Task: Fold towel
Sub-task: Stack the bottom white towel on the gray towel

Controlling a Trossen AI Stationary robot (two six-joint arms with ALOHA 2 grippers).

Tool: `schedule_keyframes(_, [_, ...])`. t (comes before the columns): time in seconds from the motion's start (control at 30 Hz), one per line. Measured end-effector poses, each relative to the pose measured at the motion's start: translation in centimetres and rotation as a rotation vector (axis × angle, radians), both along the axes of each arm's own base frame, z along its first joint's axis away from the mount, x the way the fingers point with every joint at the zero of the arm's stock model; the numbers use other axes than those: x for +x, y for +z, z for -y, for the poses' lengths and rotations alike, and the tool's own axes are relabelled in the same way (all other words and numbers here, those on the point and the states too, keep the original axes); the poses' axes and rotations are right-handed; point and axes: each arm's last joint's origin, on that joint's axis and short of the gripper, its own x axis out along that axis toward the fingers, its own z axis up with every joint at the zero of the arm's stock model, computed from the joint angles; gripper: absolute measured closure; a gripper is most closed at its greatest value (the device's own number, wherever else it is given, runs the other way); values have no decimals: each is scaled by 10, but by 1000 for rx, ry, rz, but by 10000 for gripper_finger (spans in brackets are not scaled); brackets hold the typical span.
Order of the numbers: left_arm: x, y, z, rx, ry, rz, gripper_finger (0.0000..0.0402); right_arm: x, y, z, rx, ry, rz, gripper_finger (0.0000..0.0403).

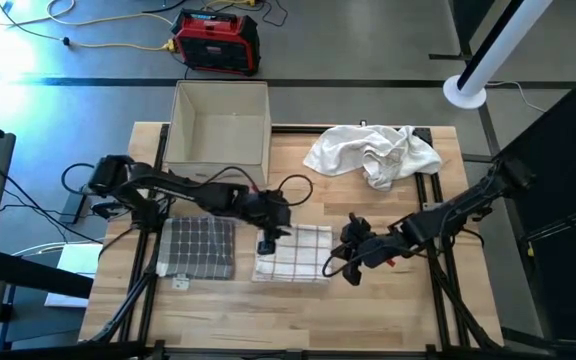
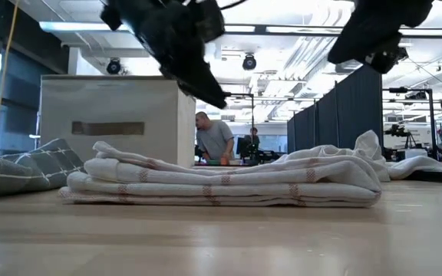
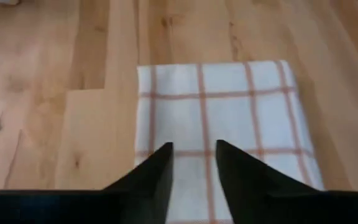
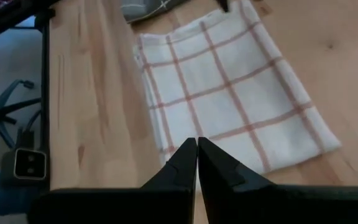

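Since the checked towel already lies folded flat on the surface, directly under your left hand and just beside your right hand, expect soft, light, limp cloth whose layers slide. Your left hand hangs slightly parted and empty; your right is closed, holding nothing. Pinch all layers together at a corner edge.

Bare table below folded towel
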Motion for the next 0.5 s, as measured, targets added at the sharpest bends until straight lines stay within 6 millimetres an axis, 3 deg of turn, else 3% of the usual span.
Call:
schedule_keyframes(0.27, [25,-45,-12,23,56,-15,180,-3,-1,-4,-1,-36,0,403])
schedule_keyframes(0.5, [34,-86,-16,36,63,-90,163,-4,-1,-4,9,-26,-8,403])
